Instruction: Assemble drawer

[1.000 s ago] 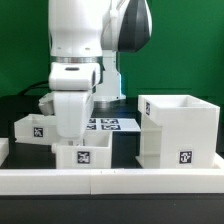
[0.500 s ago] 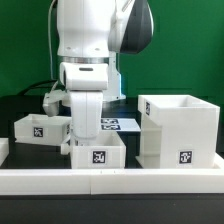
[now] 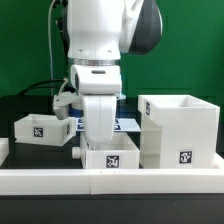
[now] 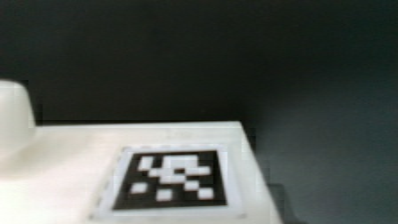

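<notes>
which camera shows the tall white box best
The exterior view. The tall white box stands almost whole at the exterior view's right, with its open top and front tag in sight. The wrist view shows only a blurred white surface with a tag; whether that is the box cannot be told.

Low white border wall (image 3: 40, 181) runs across the front, just ahead of and below the claw (image 3: 108, 148). Marker board (image 3: 129, 124) lies flat on the black table (image 3: 30, 152) right behind the claw, mostly hidden, tags too blurry to count. Green backdrop (image 3: 25, 45) far behind. The wrist view's dark area is probably the same table.
</notes>
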